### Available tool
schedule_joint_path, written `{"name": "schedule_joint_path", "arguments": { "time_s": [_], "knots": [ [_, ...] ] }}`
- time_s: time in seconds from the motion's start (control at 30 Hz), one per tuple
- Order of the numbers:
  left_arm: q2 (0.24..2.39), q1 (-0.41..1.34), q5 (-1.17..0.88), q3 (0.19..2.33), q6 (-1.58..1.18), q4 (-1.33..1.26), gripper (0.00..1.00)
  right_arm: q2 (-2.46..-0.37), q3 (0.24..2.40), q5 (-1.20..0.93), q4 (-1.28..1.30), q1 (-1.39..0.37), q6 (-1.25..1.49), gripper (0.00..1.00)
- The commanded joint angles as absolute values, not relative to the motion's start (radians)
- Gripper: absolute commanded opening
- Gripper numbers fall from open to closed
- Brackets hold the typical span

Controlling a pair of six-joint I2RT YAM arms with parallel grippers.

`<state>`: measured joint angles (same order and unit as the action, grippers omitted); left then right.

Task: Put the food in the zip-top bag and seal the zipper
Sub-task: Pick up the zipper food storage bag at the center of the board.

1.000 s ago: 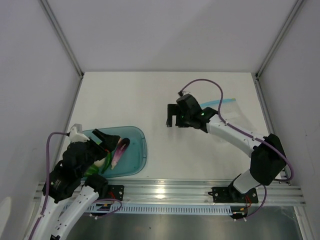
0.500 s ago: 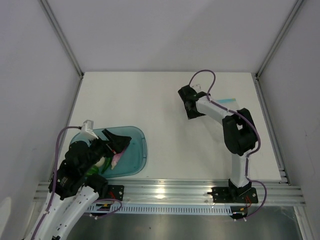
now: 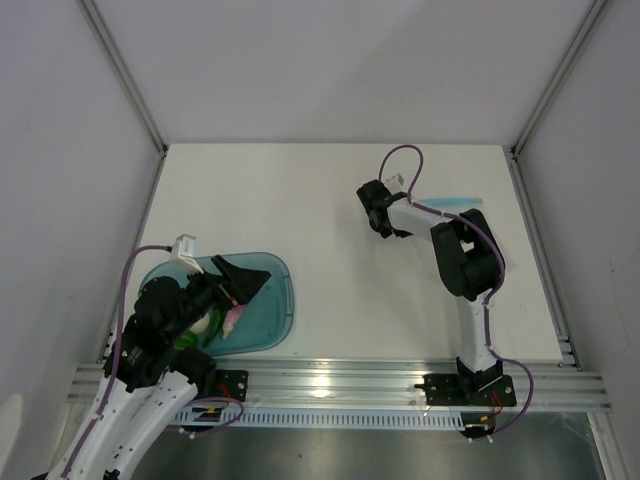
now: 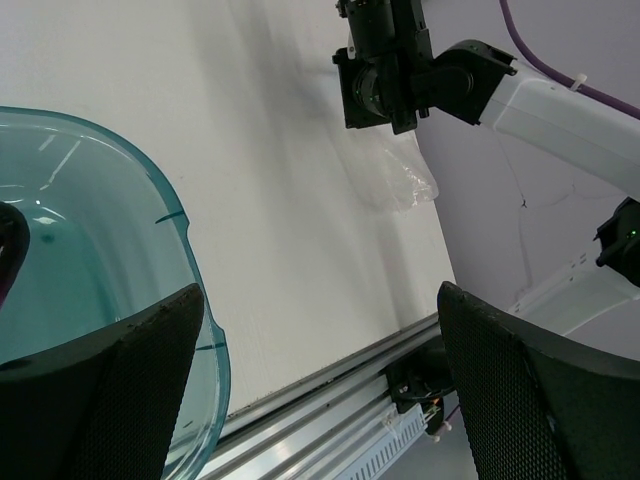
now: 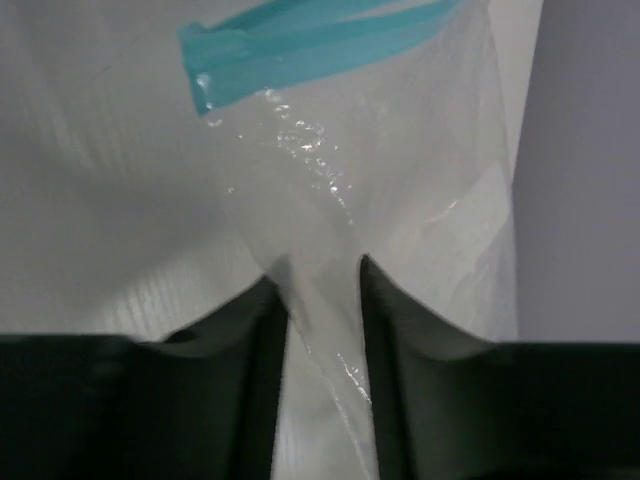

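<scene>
R jaws closing on zip-top bag (image 5: 420, 200), L jaws spread over teal tray (image 4: 100, 240) w/ food (image 3: 230, 317).

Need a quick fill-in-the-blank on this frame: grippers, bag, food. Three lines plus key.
1. The right gripper is closing on the clear film of the zip-top bag, not its light-blue ____.
2. The left gripper has its jaws ____.
3. The food lies in the teal tray, beneath the ____ gripper.

Missing words: zipper; open; left.
</scene>
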<state>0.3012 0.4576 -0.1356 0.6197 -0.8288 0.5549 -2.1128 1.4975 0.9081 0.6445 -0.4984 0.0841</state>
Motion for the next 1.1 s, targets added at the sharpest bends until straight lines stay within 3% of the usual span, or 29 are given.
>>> {"name": "schedule_joint_path", "arguments": {
  "time_s": [0.0, 0.07, 0.1, 0.33, 0.57, 0.8, 1.07],
  "knots": [
    [0.301, 0.449, -0.155, 0.611, -0.815, 0.518, 0.99, -2.046, 1.441, 0.965, 0.533, -0.511, 0.063, 0.22],
    [0.299, 0.449, -0.156, 0.609, -0.821, 0.517, 1.00, -2.022, 1.424, 0.965, 0.514, -0.529, 0.054, 0.03],
    [0.299, 0.449, -0.163, 0.611, -0.822, 0.512, 1.00, -2.013, 1.404, 0.965, 0.505, -0.535, 0.051, 0.00],
    [0.344, 0.449, -0.179, 0.629, -0.845, 0.526, 1.00, -1.797, 1.263, 0.894, 0.451, -0.662, 0.097, 0.00],
    [0.414, 0.449, -0.232, 0.632, -0.905, 0.502, 1.00, -1.376, 0.976, 0.557, 0.269, -0.934, 0.078, 0.00],
    [0.413, 0.449, -0.238, 0.572, -1.044, 0.469, 0.97, -1.007, 0.708, 0.252, 0.178, -1.028, 0.136, 0.00],
    [0.544, 0.451, -0.316, 0.526, -1.213, 0.431, 0.95, -0.750, 0.558, 0.192, 0.147, -1.089, 0.170, 0.00]
  ]
}}
